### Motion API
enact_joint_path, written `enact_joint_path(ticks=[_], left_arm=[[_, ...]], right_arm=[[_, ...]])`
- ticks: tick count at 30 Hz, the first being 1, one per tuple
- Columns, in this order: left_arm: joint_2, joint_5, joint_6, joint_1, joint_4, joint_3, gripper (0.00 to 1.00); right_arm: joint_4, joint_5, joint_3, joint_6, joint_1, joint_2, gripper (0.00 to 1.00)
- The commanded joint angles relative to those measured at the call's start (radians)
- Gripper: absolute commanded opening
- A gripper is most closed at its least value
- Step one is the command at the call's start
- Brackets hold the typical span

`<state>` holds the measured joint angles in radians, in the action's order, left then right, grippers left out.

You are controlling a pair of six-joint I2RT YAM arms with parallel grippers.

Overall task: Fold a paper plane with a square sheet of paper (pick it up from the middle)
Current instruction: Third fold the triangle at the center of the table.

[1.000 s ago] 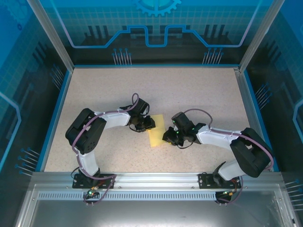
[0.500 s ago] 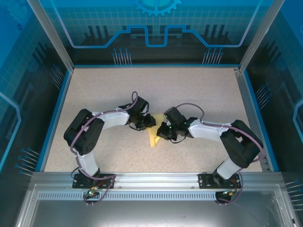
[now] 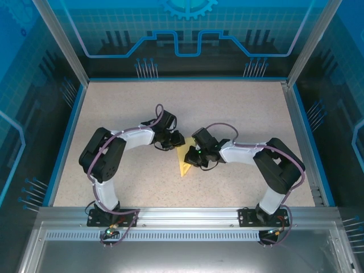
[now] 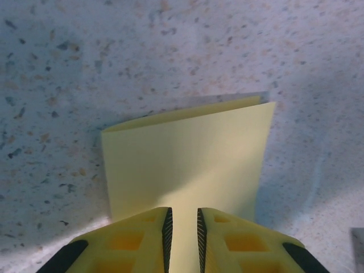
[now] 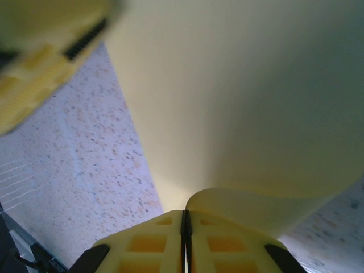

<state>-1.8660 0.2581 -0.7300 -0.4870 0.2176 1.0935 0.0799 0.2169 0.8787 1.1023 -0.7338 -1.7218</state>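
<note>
The pale-yellow square sheet of paper (image 3: 183,166) lies mid-table, showing from above as a narrow triangle between the two gripper heads. In the left wrist view the sheet (image 4: 187,148) is doubled over with its two layers open at the far edge. My left gripper (image 4: 183,211) stands over its near edge, jaws a narrow gap apart, with yellow paper showing through the gap. My right gripper (image 5: 186,213) is shut on a curled edge of the sheet (image 5: 239,102), which rises steeply in front of it. From above, the left gripper (image 3: 177,140) and right gripper (image 3: 190,159) almost meet.
The speckled table (image 3: 239,108) is ringed by a blue rim and clear blue-printed walls (image 3: 51,114). An aluminium rail (image 3: 182,216) runs along the near edge by the arm bases. One left finger (image 5: 51,51) shows close by in the right wrist view.
My right gripper has swung left toward the left gripper, carrying the paper's edge over. The visible paper has shrunk from a square to a narrow triangle. The left gripper shifted slightly back.
</note>
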Motion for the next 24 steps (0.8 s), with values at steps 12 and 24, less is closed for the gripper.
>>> enact_joint_path(ticks=[12,24], left_arm=[[-0.045,-0.011,0.029,0.001,0.072,0.037,0.22],[-0.044,-0.005,0.025,0.001,0.067,0.025,0.22]], right_arm=[[-0.043,-0.007,0.050,-0.035,-0.014,-0.056,0.11],[-0.061,-0.013,0.059,-0.035,-0.012,-0.079,0.12]])
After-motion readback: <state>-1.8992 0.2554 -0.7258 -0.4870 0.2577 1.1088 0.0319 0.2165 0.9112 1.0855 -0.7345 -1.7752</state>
